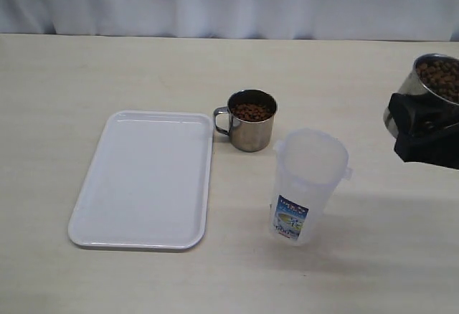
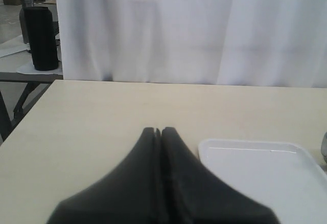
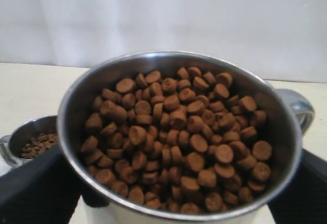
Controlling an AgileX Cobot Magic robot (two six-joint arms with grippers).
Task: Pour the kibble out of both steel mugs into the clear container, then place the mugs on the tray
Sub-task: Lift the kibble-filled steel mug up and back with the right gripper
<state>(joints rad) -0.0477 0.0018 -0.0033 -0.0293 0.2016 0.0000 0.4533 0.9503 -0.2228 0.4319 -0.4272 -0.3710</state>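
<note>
Steel mug (image 1: 439, 77), brim-full of kibble (image 3: 179, 137), is clamped in the right end effector (image 1: 423, 127) at right edge of frame. Clear container (image 1: 310, 185) is lower centre-right. Lip should be centred over the rim first, then tilted slowly. Left end effector (image 2: 158, 132) is closed, empty.

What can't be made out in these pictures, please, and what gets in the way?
- Exterior view: the held steel mug is cut off by the right edge; the right gripper covers its lower wall.
- Exterior view: the label on the clear container is too small to read.
- Left wrist view: the shut left gripper hides the near table; the tray is cut off.
</note>
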